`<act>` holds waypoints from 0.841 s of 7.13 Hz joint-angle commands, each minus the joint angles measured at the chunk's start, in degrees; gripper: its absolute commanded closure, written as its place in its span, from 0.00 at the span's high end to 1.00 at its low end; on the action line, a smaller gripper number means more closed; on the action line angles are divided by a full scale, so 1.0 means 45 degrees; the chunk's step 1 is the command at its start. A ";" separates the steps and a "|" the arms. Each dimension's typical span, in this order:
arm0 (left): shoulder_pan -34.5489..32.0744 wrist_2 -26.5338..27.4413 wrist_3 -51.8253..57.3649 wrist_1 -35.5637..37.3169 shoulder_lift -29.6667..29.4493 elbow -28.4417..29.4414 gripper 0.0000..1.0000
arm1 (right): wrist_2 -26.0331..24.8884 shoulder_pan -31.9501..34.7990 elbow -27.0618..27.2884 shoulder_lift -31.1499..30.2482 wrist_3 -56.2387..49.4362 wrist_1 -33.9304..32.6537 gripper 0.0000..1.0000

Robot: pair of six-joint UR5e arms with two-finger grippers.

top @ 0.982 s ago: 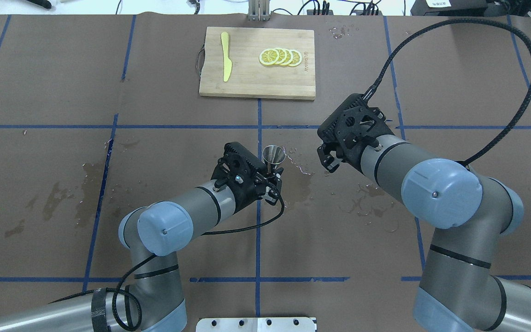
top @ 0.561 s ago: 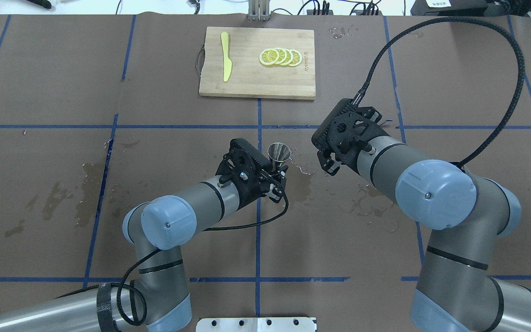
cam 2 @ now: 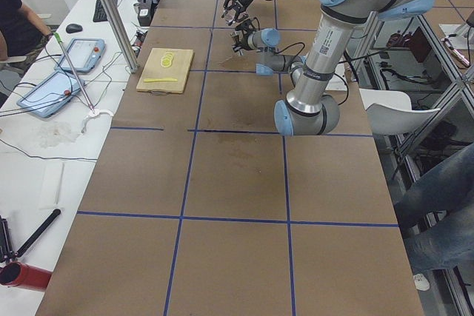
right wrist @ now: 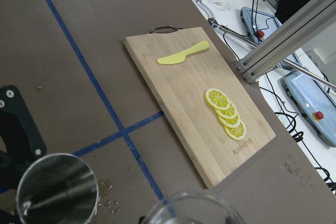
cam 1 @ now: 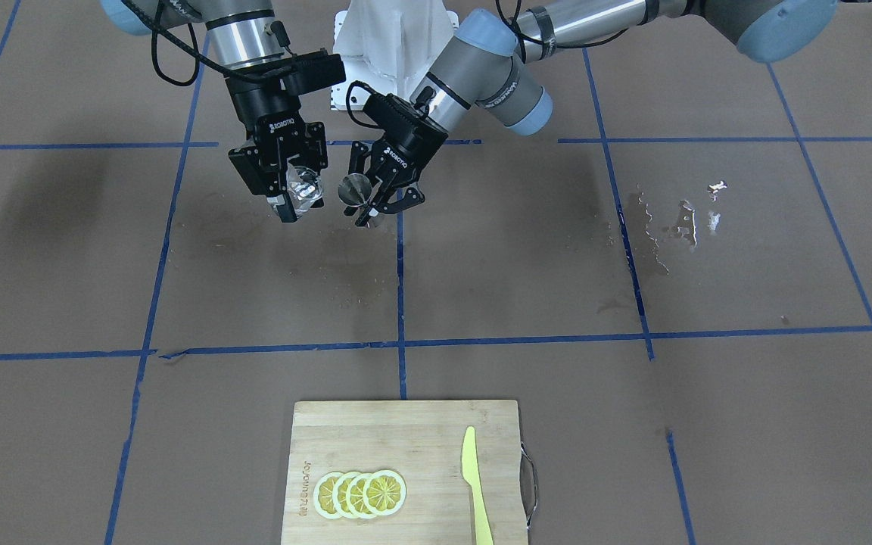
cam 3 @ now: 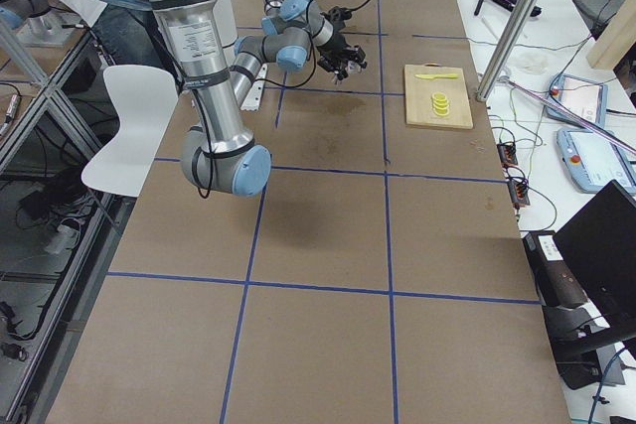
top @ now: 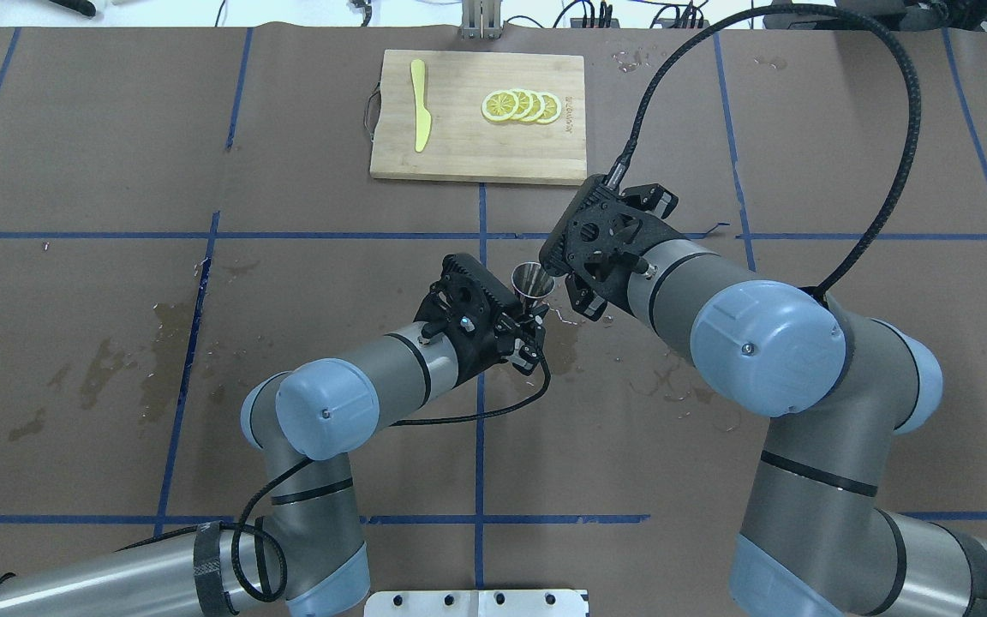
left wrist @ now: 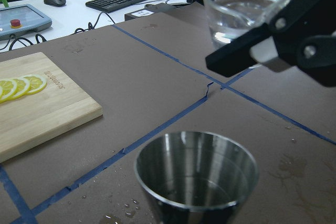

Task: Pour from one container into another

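Two vessels hung close together above the table (cam 1: 527, 265): the left hand (cam 1: 381, 206) clamped the steel jigger (cam 1: 355, 189) upright, mouth up to receive, while the right hand (cam 1: 292, 198) gripped the glass cup (cam 1: 306, 188) of clear liquid (left wrist: 231, 13) just beside and higher, seemingly ready to tip.

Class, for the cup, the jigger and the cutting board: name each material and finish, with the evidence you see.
Cup: clear, glossy, likely glass; the background shows through it.
Jigger: silver metal, probably steel; brushed, reflective walls.
Cutting board: pale matte wood, perhaps bamboo; visible grain.
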 commanded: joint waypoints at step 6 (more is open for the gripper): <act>-0.0001 0.0018 0.0129 0.0000 -0.0120 0.0134 0.00 | -0.0485 -0.0008 -0.0018 0.1136 -0.2273 -0.1335 0.00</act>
